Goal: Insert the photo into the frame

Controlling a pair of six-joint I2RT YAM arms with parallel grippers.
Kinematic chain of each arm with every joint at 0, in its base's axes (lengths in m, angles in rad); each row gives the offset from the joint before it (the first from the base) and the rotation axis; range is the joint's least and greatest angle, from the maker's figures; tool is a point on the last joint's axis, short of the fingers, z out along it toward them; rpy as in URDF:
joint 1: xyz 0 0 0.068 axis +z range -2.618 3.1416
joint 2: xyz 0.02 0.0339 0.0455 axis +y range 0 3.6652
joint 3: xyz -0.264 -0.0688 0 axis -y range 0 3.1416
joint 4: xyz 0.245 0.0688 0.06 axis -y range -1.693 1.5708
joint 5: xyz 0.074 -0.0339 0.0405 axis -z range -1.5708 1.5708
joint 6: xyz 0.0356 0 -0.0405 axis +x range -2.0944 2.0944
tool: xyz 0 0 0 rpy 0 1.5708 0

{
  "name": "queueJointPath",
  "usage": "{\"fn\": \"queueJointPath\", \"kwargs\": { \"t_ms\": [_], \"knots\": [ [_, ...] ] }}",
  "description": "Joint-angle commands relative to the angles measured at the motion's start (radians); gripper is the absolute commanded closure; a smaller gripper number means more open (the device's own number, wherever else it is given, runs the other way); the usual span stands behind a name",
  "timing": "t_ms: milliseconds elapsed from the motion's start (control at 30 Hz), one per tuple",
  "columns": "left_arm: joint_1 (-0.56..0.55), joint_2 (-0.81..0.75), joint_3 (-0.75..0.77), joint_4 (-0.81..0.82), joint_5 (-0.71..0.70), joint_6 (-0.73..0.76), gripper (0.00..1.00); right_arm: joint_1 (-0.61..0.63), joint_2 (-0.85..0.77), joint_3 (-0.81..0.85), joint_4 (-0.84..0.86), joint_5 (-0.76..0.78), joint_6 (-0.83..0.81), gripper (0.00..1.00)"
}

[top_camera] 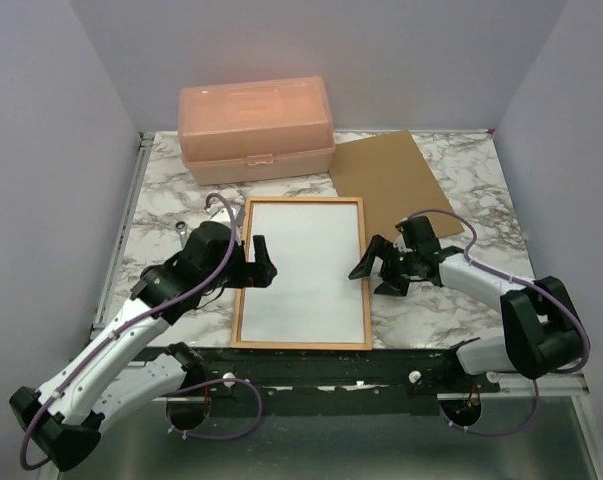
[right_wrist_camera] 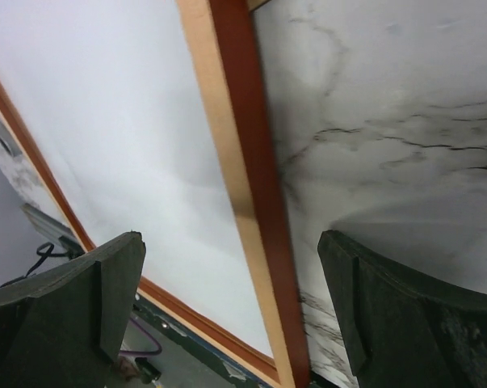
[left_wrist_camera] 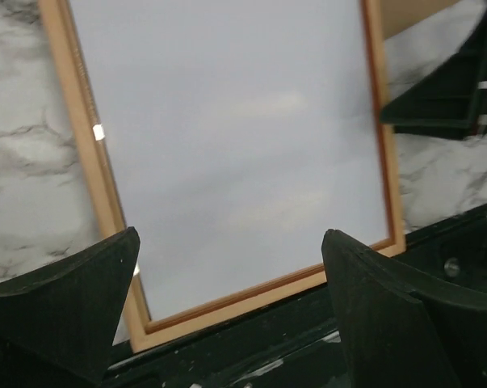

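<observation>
Top external shows the photo (top_camera: pixel 303 270) lying white-side-up inside the frame (top_camera: pixel 301 345) at picture centre, left pincer (top_camera: pixel 266 262) and right pincer (top_camera: pixel 369 280) flanking it, both spread apart and empty.

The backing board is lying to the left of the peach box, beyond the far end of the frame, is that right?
Not quite. The top external view shows the backing board to the right of the peach box, not the left. It does lie beyond the far end of the frame.
</observation>
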Motion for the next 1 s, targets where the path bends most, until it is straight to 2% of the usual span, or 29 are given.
{"fn": "queueJointPath", "kwargs": {
  "t_ms": [0,167,367,567,967],
  "knots": [
    [-0.001,-0.12,-0.093,0.271,0.243,-0.068,0.01,0.072,0.068,-0.007,0.053,0.002,0.055,0.0],
    [-0.001,-0.141,-0.131,0.369,0.34,-0.096,0.01,0.158,0.155,0.063,0.091,0.025,0.091,0.0],
    [0.001,-0.132,-0.132,0.358,0.341,-0.085,0.02,0.23,0.271,0.179,0.104,0.045,0.1,0.0],
    [0.003,-0.126,-0.132,0.343,0.337,-0.074,0.02,0.252,0.358,0.266,0.099,0.056,0.093,0.0],
    [0.003,-0.029,-0.125,0.403,0.391,-0.084,0.02,0.231,0.292,0.347,-0.07,0.209,0.005,0.0]
  ]
}}
